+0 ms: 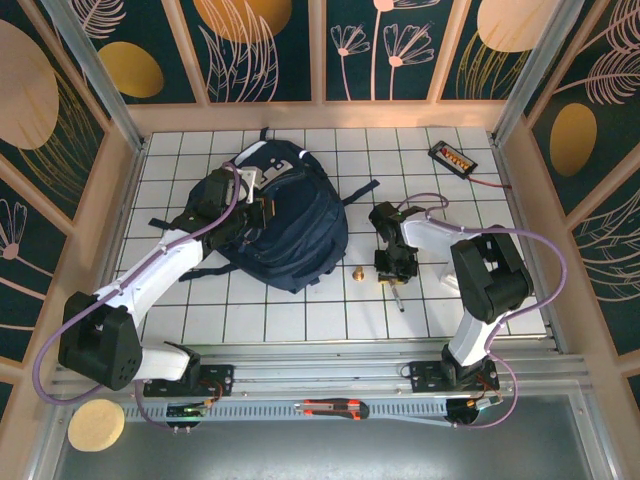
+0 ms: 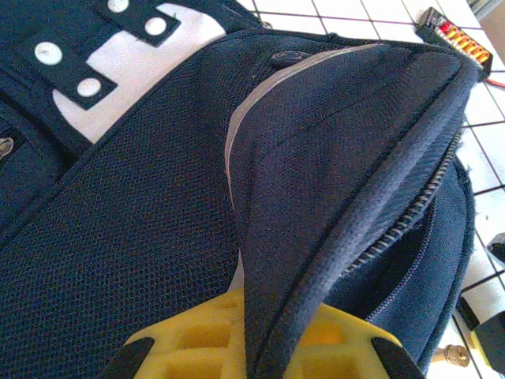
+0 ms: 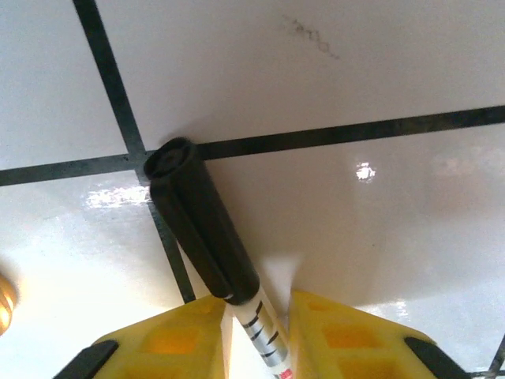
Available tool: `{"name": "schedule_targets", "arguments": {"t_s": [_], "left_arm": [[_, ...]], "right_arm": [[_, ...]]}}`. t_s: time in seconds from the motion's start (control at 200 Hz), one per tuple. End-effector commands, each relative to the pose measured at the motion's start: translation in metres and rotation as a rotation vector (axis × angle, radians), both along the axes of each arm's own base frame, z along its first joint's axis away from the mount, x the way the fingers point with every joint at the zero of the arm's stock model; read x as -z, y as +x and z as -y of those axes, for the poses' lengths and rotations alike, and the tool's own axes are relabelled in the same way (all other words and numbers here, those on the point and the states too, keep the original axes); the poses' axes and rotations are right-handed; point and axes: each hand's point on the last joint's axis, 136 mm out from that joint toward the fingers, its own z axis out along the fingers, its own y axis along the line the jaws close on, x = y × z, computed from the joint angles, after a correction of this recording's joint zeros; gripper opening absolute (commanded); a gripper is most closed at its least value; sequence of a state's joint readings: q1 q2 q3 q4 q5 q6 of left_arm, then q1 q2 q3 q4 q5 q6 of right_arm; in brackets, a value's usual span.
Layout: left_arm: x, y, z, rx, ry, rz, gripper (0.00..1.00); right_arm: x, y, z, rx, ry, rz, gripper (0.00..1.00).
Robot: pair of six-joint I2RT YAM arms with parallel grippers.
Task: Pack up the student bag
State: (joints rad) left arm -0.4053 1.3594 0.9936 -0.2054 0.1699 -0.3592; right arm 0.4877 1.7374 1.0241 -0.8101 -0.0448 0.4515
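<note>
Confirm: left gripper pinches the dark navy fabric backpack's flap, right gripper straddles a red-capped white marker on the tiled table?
Cap is black, not red; the right wrist view shows it. Otherwise right: left gripper pinches the flap of the dark navy fabric backpack, right gripper straddles the black-capped white marker on the white tiled table.

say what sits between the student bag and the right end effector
One small brass piece on the tiles, between student bag and right end effector, top view.
</note>
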Motion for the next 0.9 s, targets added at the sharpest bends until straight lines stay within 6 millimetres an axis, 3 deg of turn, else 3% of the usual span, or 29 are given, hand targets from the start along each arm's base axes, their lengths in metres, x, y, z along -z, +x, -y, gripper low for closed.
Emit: {"name": "schedule_targets", "arguments": {"t_s": [0.0,0.3,0.39,0.475,0.555,0.651,0.776,0.891], "left_arm": [[-0.023,0.002,0.008,0.042,-0.046,0.072,0.0],[-0.026,0.005,0.013,0.054,-0.057,0.075,0.0],[-0.029,0.007,0.015,0.059,-0.063,0.076,0.0],[-0.034,0.007,0.016,0.062,-0.07,0.084,0.0],[-0.038,0.008,0.017,0.065,-0.075,0.092,0.0],[-0.042,0.009,0.018,0.071,-0.08,0.097,0.0],[-0.046,0.009,0.019,0.078,-0.08,0.101,0.0],[-0.054,0.011,0.022,0.092,-0.089,0.107,0.0]], "right_arm": [[0.0,0.018,-0.003,0.006,0.007,0.067,0.21],[-0.032,0.028,0.01,0.046,0.017,0.134,0.14],[-0.058,0.038,0.015,0.062,0.038,0.178,0.14],[-0.099,0.053,0.014,0.087,0.112,0.25,0.14],[-0.148,0.073,-0.001,0.1,0.273,0.346,0.14],[-0.196,0.093,-0.034,0.082,0.534,0.429,0.14],[-0.242,0.108,-0.078,0.066,0.817,0.49,0.14],[-0.277,0.115,-0.109,0.038,0.976,0.569,0.14]]}}
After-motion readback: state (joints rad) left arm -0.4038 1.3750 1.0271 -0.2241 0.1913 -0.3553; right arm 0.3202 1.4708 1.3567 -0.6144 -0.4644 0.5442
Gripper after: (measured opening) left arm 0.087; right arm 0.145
